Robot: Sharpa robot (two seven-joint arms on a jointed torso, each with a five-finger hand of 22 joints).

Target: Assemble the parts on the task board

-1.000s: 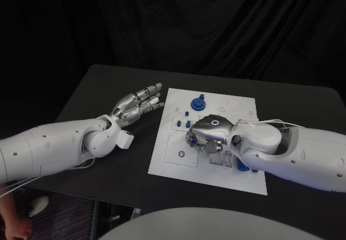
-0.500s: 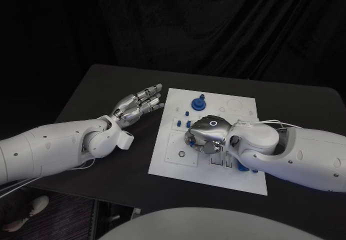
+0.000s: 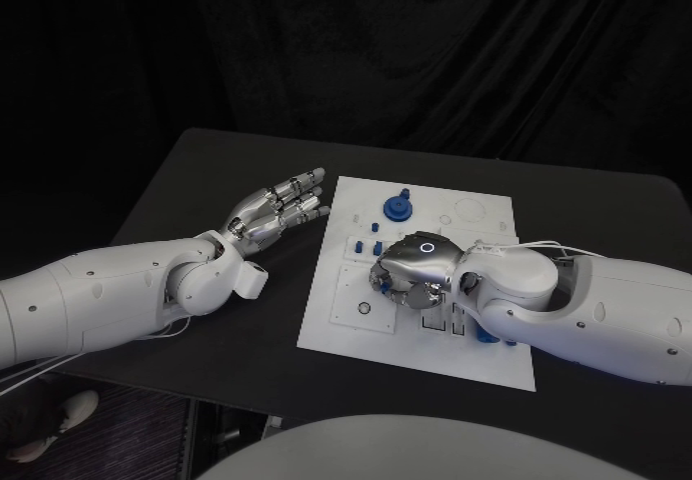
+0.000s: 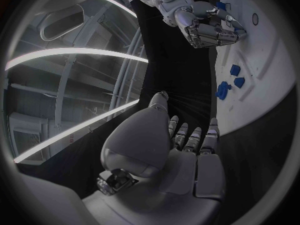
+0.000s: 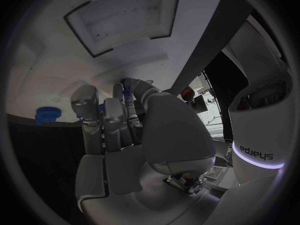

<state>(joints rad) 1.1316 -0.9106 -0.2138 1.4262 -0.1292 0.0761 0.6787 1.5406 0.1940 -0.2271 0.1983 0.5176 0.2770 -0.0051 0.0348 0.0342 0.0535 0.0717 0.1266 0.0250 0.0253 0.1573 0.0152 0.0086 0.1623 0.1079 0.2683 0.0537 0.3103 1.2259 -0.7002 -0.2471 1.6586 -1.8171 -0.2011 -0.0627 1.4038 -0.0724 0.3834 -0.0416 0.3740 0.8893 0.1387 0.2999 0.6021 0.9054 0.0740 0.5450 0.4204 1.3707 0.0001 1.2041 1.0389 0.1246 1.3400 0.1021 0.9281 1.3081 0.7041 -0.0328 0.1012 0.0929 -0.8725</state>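
My right hand point(image 3: 414, 270) curls over the task board point(image 3: 476, 350) at frame centre; what its fingers pinch, I cannot tell. Left hand point(image 3: 277, 210) lies spread. Pressing blind could jam a blue part point(image 3: 395, 207).

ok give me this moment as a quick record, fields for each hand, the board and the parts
left hand: left hand off the task board's left edge, fingers spread, holds nothing
right hand: right hand over the board's middle, fingers curled down; whether it holds a part cannot be told
task board: task board, white, flat on the black table
parts: round blue part near the far edge; small blue parts beside the right hand
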